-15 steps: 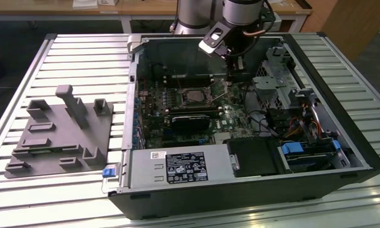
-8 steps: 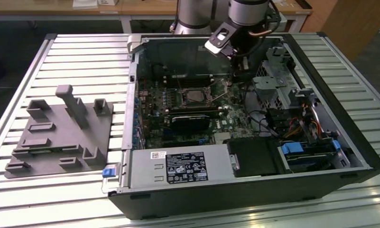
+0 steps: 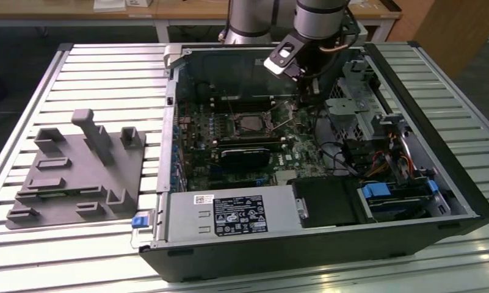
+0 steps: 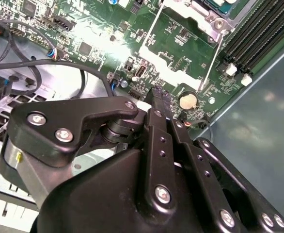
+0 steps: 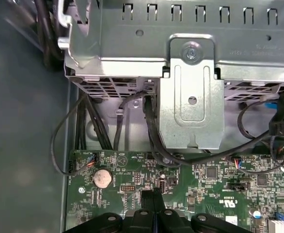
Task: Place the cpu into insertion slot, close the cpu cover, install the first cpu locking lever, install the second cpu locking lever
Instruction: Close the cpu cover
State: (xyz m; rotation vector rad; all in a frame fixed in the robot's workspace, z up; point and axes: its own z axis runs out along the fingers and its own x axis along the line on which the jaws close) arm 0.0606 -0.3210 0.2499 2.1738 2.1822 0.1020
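Hovering low over the circuit board (image 4: 181,53) with the gripper (image 4: 160,94) clenched on nothing, tips pressed together, just beside a coin battery (image 4: 186,100) and near the free end of a thin wire lever (image 4: 212,62). Judging by that, probably busy with a locking lever rather than with carrying: cpu (image 3: 248,125) apparently already seated in the insertion slot (image 3: 230,124), near the middle of the board in the exterior view, with the cpu cover (image 4: 207,13) seemingly lying over it, though hard to say for certain whether fully flat. Likely calls for a narrow, steady push on a slim springy wire, swung down and tucked under its catch without slipping off. Worth keeping the tips clear of the small board parts nearby. Tight on edges: case wall (image 4: 263,126) close on one side, memory slots (image 4: 258,29) beyond the socket, drive cage (image 5: 190,97) and loose cables (image 5: 151,136) crowding the other, toward the exterior view's right. More open room straight up, out of the case, and over the counter (image 3: 105,73) toward the exterior view's left, beside a grey fixture block (image 3: 73,171)
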